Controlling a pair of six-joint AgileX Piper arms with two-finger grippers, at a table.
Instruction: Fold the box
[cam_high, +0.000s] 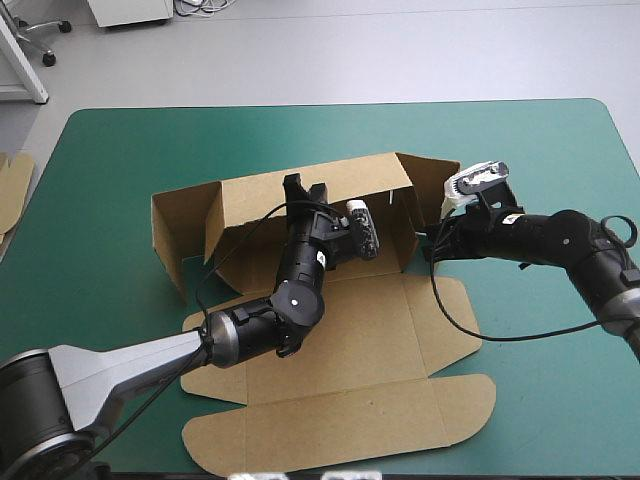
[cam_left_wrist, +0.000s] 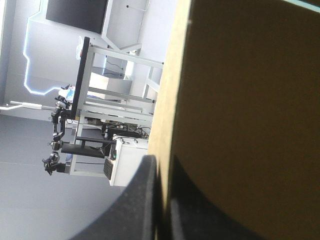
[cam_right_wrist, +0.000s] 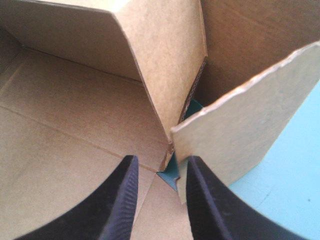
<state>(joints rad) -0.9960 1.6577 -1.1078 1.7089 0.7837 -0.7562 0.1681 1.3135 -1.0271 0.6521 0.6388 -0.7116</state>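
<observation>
While left tool (cam_high: 304, 185) clamps the single box (cam_high: 340, 350), right tool (cam_right_wrist: 158, 164) gapes.

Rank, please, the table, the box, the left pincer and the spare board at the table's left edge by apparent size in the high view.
1. table
2. box
3. left pincer and spare board: about alike. The pincer is raised nearer the camera, so I will not rank them.

Left arm (cam_high: 290, 300), from 8 o'clock: silver-grey tapered link, then glossy black rounded joints, each with a white dot; white label on forearm. Right arm (cam_high: 550, 240), from 3 o'clock: mostly black, white dots. Jaws black, inner faces finely ribbed.
</observation>
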